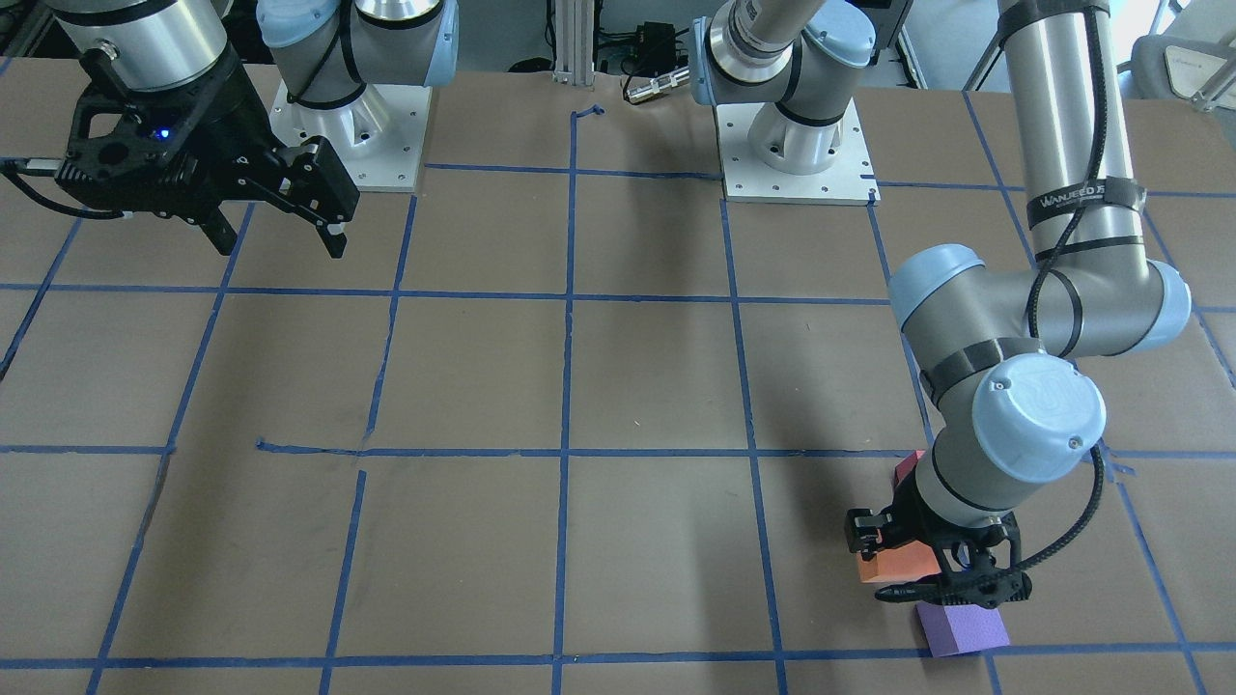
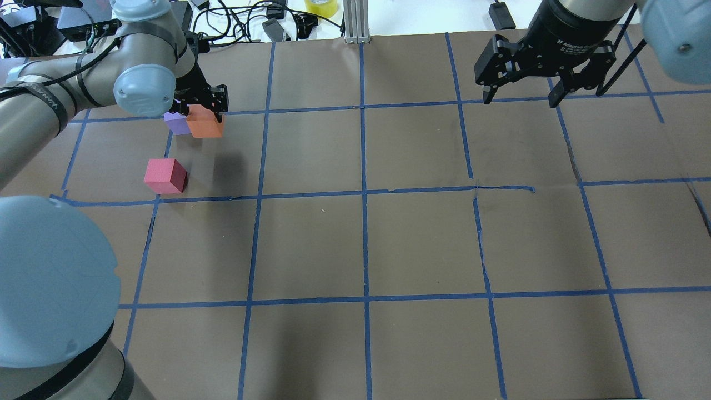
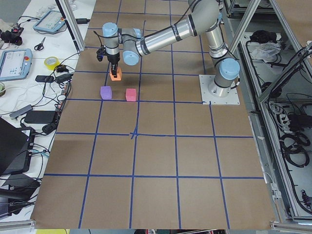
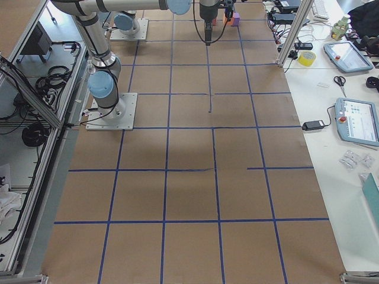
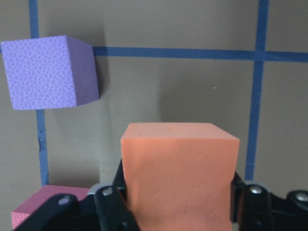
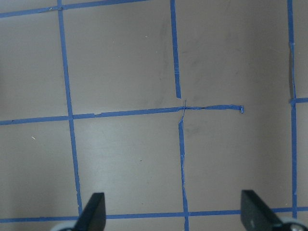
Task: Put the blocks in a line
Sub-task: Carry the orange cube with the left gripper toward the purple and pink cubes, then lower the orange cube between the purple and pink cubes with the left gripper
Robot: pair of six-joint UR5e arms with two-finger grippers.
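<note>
No line yet: left gripper (image 2: 204, 106) clamps orange block (image 2: 204, 124) near purple block (image 2: 174, 123) and red block (image 2: 165, 175); right gripper (image 2: 522, 95) wide, empty.

One camera hangs behind me, over my shoulders, looking forward and down on the brown paper-covered table (image 2: 422, 244) with its blue tape grid (image 2: 364, 244). Another faces me from across the table, steeply down, my silver arm bases (image 1: 792, 145) at its top, so my sides appear swapped. Two stand high and far at the table's ends, looking along it. My left wrist camera sits close on the small orange foam cube (image 5: 178, 178), which the overhead and front views share. My right wrist camera looks straight down on the grid from higher.
</note>
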